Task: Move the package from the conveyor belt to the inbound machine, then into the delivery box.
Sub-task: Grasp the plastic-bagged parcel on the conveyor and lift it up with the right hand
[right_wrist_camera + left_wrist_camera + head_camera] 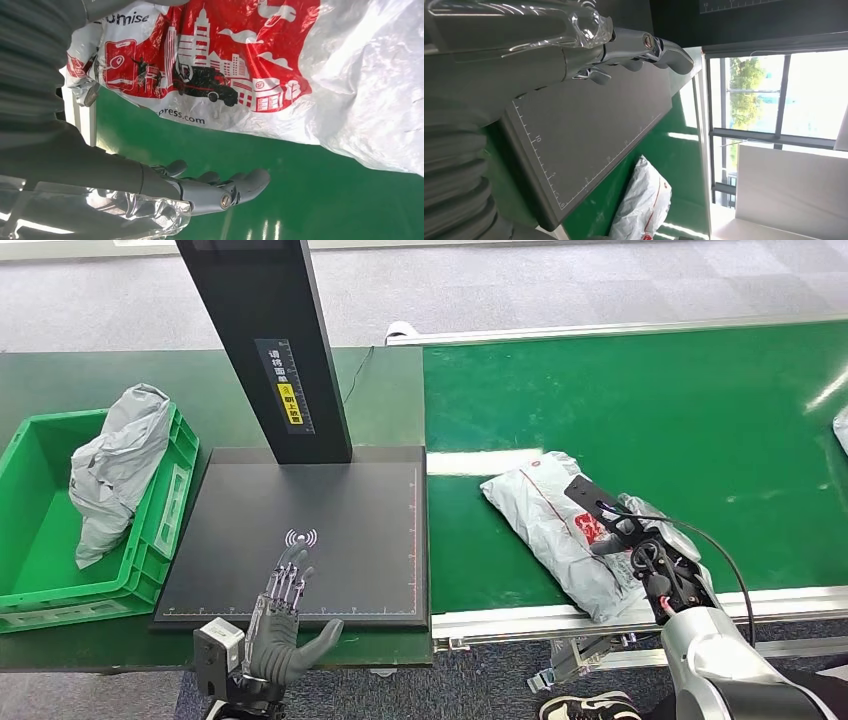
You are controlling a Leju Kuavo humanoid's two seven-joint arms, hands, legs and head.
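The package [552,522], a grey-white plastic mailer with red print, lies on the green conveyor belt [640,410] close to its near edge. My right hand [648,552] is at the package's near right end. In the right wrist view its fingers [220,189] stretch out straight above the belt, and a strip of green separates them from the package [280,65]. My left hand [285,625] hovers open at the front edge of the inbound machine's black platform [330,530], holding nothing. The left wrist view shows its fingers [644,47] over the platform [584,130] and the package [644,200] beyond.
The machine's black post [265,340] rises behind the platform. A green crate [30,540] at the far left holds a crumpled grey bag [115,465]. Another pale package [840,428] peeks in at the belt's right edge. A metal rail [600,615] borders the belt's front.
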